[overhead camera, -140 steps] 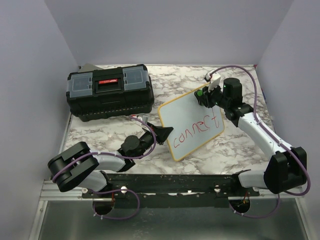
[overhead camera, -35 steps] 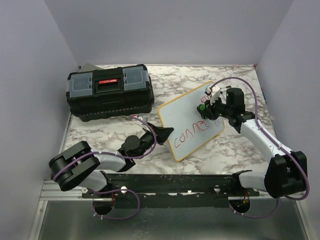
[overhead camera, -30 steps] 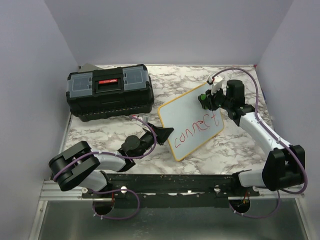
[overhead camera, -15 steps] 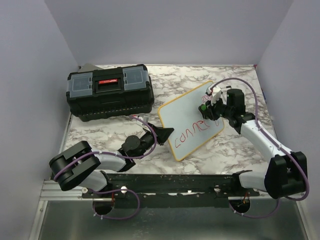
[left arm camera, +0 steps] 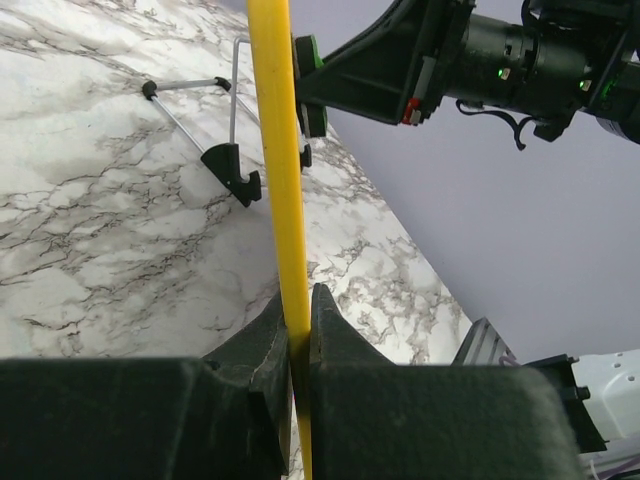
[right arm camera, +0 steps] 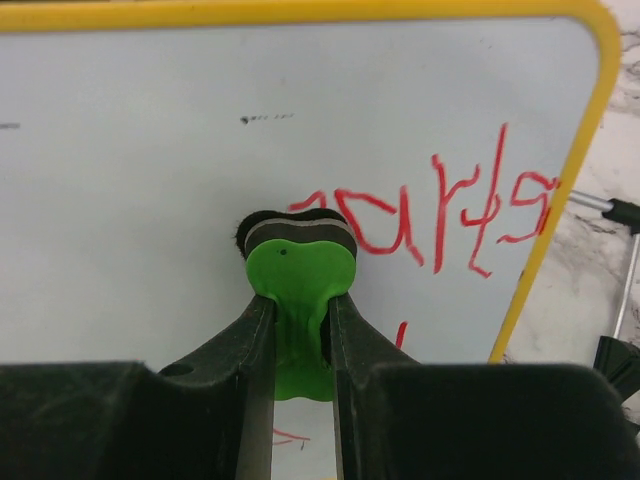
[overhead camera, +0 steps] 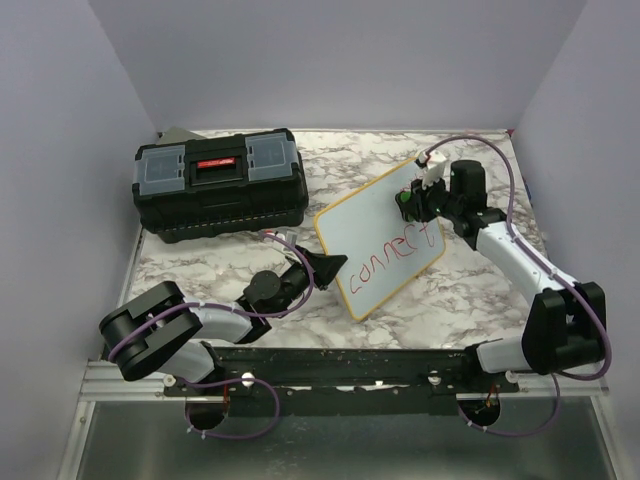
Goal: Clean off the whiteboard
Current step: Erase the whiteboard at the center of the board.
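1. The right gripper point(right arm camera: 297, 300) is closed on a green eraser point(right arm camera: 298, 268), with one finger on each side of its narrow waist.
2. The eraser's dark pad rests against the white face of the whiteboard point(right arm camera: 150, 150). It sits just beside the red strokes at the end of the written word.
3. In the top view the right gripper point(overhead camera: 412, 203) is at the far right part of the whiteboard point(overhead camera: 365, 230), above the last letters of the red writing point(overhead camera: 395, 255), which seems to read "connect".
4. The left gripper point(left arm camera: 298, 320) is clamped on the yellow frame point(left arm camera: 278, 150), with its two fingers pressed to either side of the thin edge.
5. From above, the left gripper point(overhead camera: 325, 265) holds the board's near left edge.
6. The whiteboard stands tilted on the marble table point(overhead camera: 470, 290), right of centre between the two arms. A thin wire stand with black feet point(left arm camera: 232, 165) rests on the table behind it.
7. The one container is a black toolbox point(overhead camera: 220, 185) at the far left of the table, close to the board.
8. Its lid is shut, with a red piece at the centre of the lid. The two grey lid compartments point(overhead camera: 160, 170) have their covers down, so what is in the box or the compartments cannot be seen.
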Controlling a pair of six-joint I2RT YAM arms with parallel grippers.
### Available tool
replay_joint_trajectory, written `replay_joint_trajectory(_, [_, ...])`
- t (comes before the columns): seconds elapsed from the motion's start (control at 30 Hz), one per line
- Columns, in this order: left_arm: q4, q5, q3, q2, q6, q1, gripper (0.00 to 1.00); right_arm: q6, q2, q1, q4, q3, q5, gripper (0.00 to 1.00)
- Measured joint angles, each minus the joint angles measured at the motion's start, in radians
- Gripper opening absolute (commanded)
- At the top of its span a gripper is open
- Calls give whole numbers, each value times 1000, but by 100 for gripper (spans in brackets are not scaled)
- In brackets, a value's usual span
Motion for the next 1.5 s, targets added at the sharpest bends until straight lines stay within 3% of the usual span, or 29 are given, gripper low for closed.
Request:
replay_joint_trajectory(0.3, [0,-4,0,0,-1,0,0,35,13,-16,57,-6,71,1])
replay_joint_trajectory(0.57, [9,-4,-1,4,0,0,0,-122,-31,-33,-11,-87,-120,1])
replay_joint_trajectory(0.73, [13,-4,-1,10,0,0,0,-90,-14,-32,-24,-54,-163,1])
replay_joint_trajectory(1.0, [13,-3,-1,10,8,0,0,53,29,-31,70,32,-76,1])
replay_joint_trajectory(1.23, [14,-1,-1,10,10,0,0,37,28,-31,79,28,11,1])
replay_joint_trajectory(1.5, [17,1,-1,11,11,0,0,-117,3,-32,-33,-3,-208,1])
